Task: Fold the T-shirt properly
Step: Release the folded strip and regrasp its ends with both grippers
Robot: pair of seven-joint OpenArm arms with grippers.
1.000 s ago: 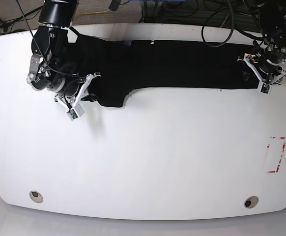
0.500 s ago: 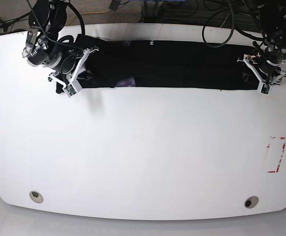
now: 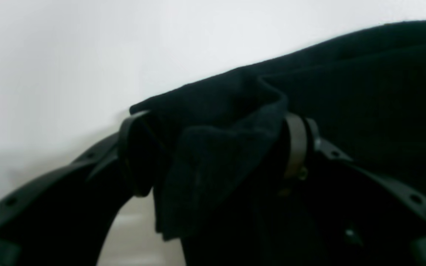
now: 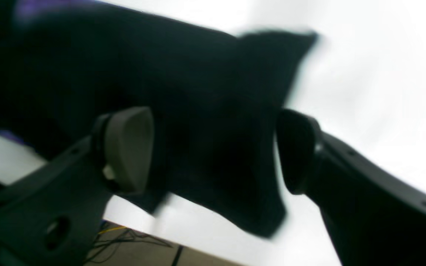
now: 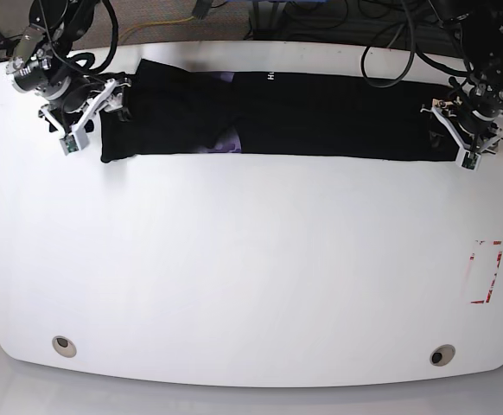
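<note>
Base view: the T-shirt (image 5: 321, 117) lies as a long black band across the far side of the white table (image 5: 251, 259), from 10 to 2 o'clock, with white collar lettering (image 5: 269, 76) near 12 and a purple print patch (image 5: 226, 143) on its near edge. The left gripper (image 5: 466, 130) sits at the band's 2 o'clock end; the right gripper (image 5: 87, 117) sits at the 10 o'clock end. A red marking (image 5: 485, 272) lies at 4 o'clock.

Left wrist view: the left gripper (image 3: 213, 147) stands part open, a bunched fold of the T-shirt (image 3: 364, 92) between its pads.

Right wrist view: the right gripper (image 4: 213, 147) stands spread, its pads either side of a hanging flap of the T-shirt (image 4: 198, 92), gaps showing beside the cloth; the picture is blurred.
</note>
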